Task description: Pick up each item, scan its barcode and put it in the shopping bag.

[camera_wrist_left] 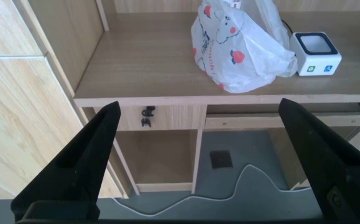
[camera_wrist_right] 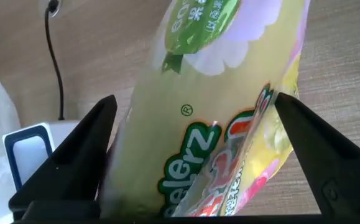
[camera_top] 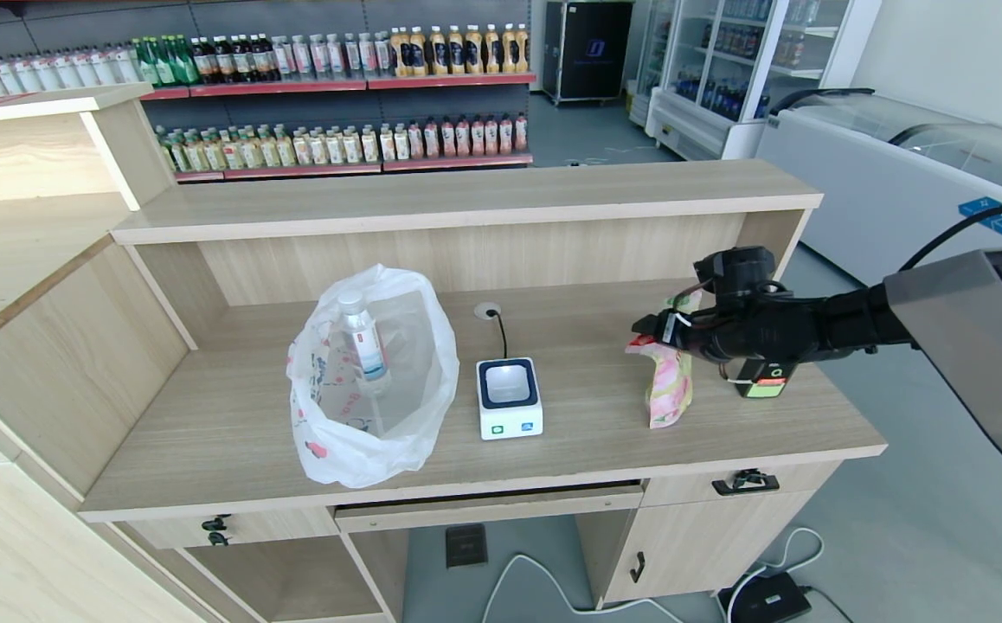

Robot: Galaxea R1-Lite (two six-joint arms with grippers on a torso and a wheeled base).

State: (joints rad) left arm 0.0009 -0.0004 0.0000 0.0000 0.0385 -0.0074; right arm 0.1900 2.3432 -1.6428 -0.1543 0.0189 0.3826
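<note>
A pink and yellow snack pouch (camera_top: 670, 385) rests at the right of the counter, its lower end on the wood, with my right gripper (camera_top: 652, 329) open around its top. In the right wrist view the pouch (camera_wrist_right: 211, 124) sits between the two fingers of that gripper (camera_wrist_right: 195, 102). The white barcode scanner (camera_top: 509, 396) stands mid-counter, left of the pouch. Left of it is the white shopping bag (camera_top: 371, 389), mouth open, with a clear bottle (camera_top: 361, 342) inside. My left gripper (camera_wrist_left: 199, 107) is open with nothing in it, low in front of the counter's left end.
A raised wooden ledge (camera_top: 466, 203) runs behind the counter and a side wall (camera_top: 60, 346) closes its left. A black cable (camera_top: 499, 333) leads from the scanner to a hole. A small dark and green object (camera_top: 765, 381) shows under my right wrist. Drawers (camera_top: 739, 484) sit below.
</note>
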